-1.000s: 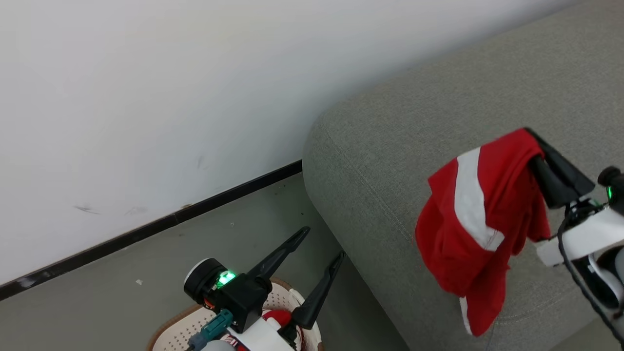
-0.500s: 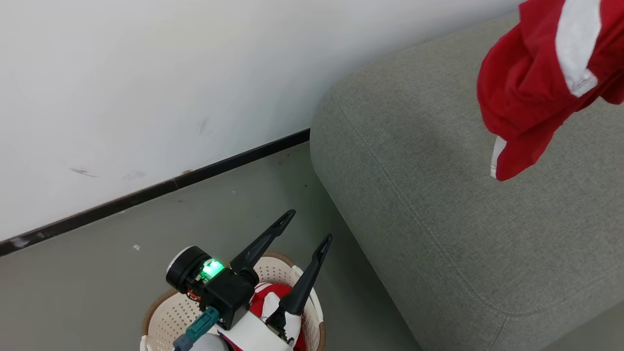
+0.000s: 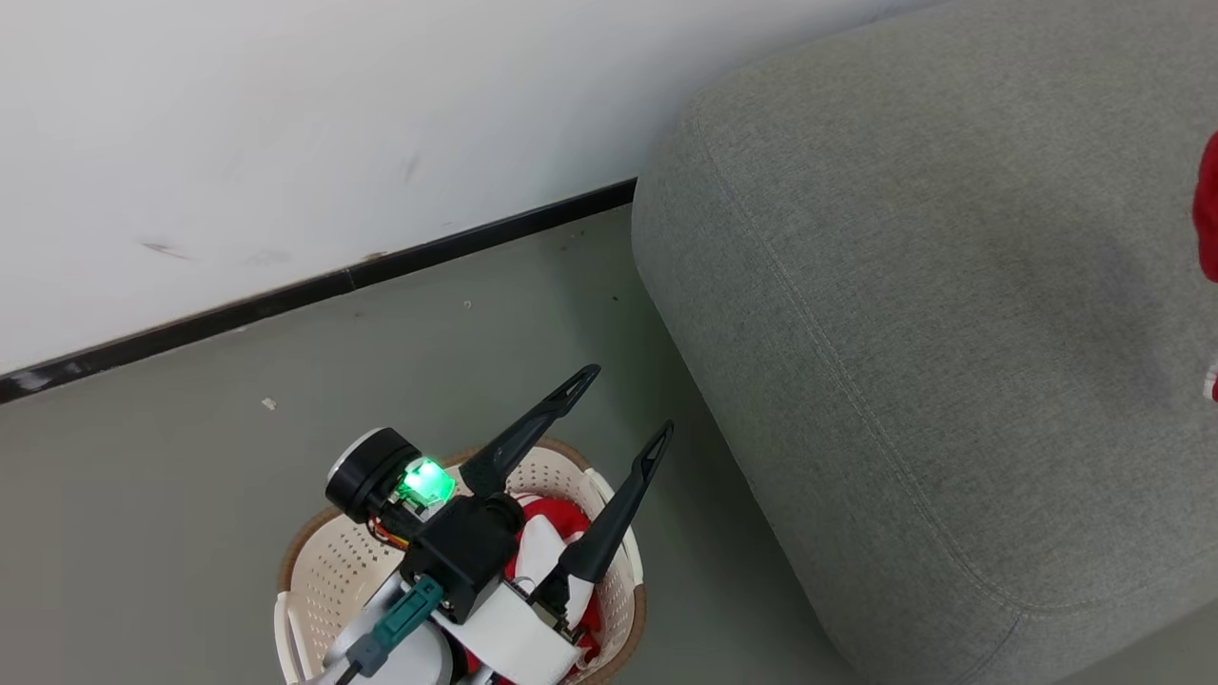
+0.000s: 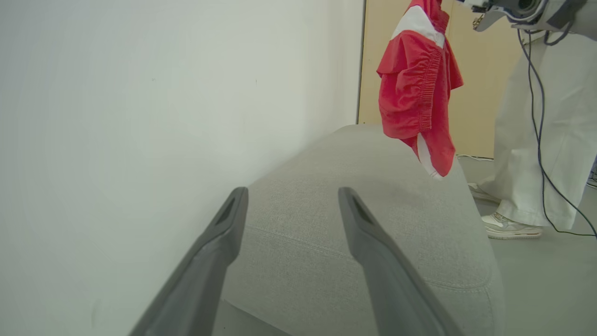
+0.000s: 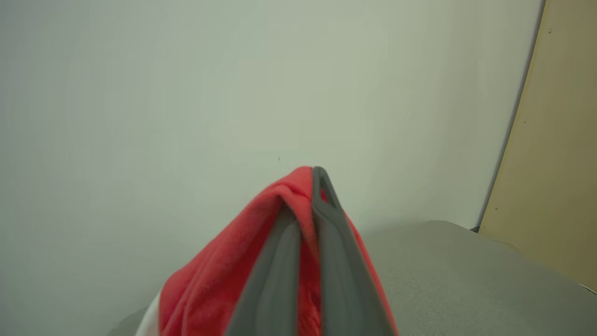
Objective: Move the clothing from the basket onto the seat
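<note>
A red garment with a white stripe point(image 4: 417, 93) hangs in the air above the grey seat point(image 4: 373, 210). My right gripper point(image 5: 310, 182) is shut on its top edge, and the fabric point(image 5: 224, 275) drapes down over the fingers. In the head view a sliver of this garment point(image 3: 1208, 228) shows at the right edge, over the seat point(image 3: 904, 333). My left gripper point(image 3: 628, 400) is open and holds nothing, hovering over the cream basket point(image 3: 314, 571) on the floor. More red and white clothing point(image 3: 561, 518) lies in the basket, partly hidden by the left wrist. The left gripper point(image 4: 293, 191) points toward the seat's end.
A white wall point(image 3: 285, 143) with a dark baseboard point(image 3: 381, 266) runs behind the basket and seat. A person in white trousers point(image 4: 541, 140) and pale shoes stands beyond the seat's far side. A beige panel point(image 5: 559, 163) stands by the wall.
The right gripper has carried the red garment up and further right over the seat, to the head view's edge. The head camera has shifted. The left gripper stays open over the basket.
</note>
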